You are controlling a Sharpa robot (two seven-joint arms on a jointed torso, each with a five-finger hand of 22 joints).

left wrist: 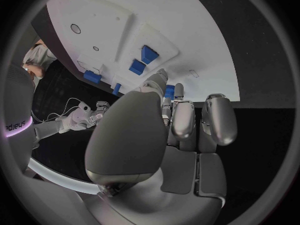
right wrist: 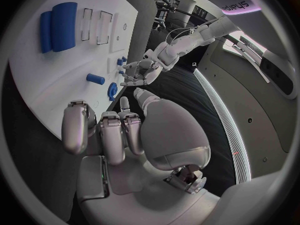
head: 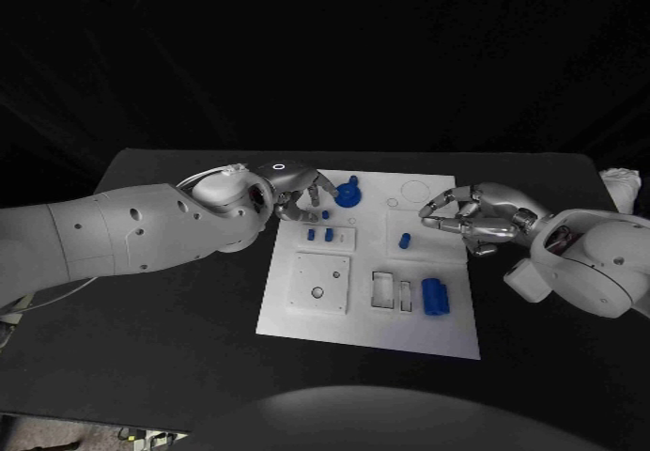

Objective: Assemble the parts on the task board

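The white task board (head: 305, 315) lies in the middle of the black table. At its far left corner stands a blue round part (head: 349, 195) with a stem. My left hand (head: 296, 194) reaches down to it, and the blue round part (left wrist: 169, 92) sits on the board just beyond the fingertips. Two small blue parts (head: 318, 235) stand in a raised block, and a short blue cylinder (head: 405, 241) lies mid-board. Two large blue parts (head: 435, 296) lie near the right edge. My right hand (head: 474, 218) hovers over the board's right edge with its fingers curled in on nothing.
A raised white plate with holes (head: 318, 282) and two rectangular slots (head: 393, 291) occupy the board's near half. Round outlines (head: 413, 193) mark its far right corner. Something white (head: 623, 183) lies at the table's far right edge. Black table surrounds the board.
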